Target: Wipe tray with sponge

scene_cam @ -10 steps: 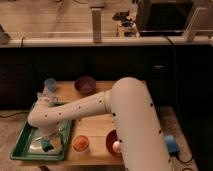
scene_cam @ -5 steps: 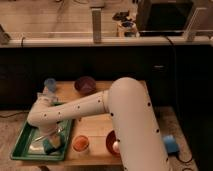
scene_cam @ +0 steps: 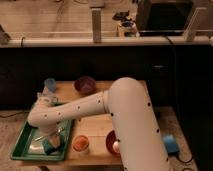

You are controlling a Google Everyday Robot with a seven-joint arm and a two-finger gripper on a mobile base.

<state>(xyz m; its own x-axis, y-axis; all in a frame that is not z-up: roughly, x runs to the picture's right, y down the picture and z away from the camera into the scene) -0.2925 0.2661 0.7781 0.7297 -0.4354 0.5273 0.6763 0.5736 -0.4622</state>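
While the hand hangs low inside the tray, at the end of the forearm that drops from the bent elbow, I cannot tell whether it is closed on anything, because its tip merges with what lies beneath it. Directly under it, touching or very nearly so, is the sponge, a small teal block on the tray floor. It lies toward the tray's near corner, on the right as the camera sees it.

The step in hand looks like gripping the sponge. To wipe well, the hand should press only hard enough to flatten the soft block. More pressure would likely drag the light plastic tray across the tabletop. Strokes are best run along the tray's long side and turned before the sloping walls, so the sponge is not ridden up and over the rim.

A pale patch that I cannot identify lies just left of the sponge, and a sweep that way would probably push it along.

Past the tray's right wall and near the hand stands an orange bowl. Beyond that is a red bowl, partly hidden by the arm. On the far side of the hand, well apart from it, are a blue cup and a purple bowl.
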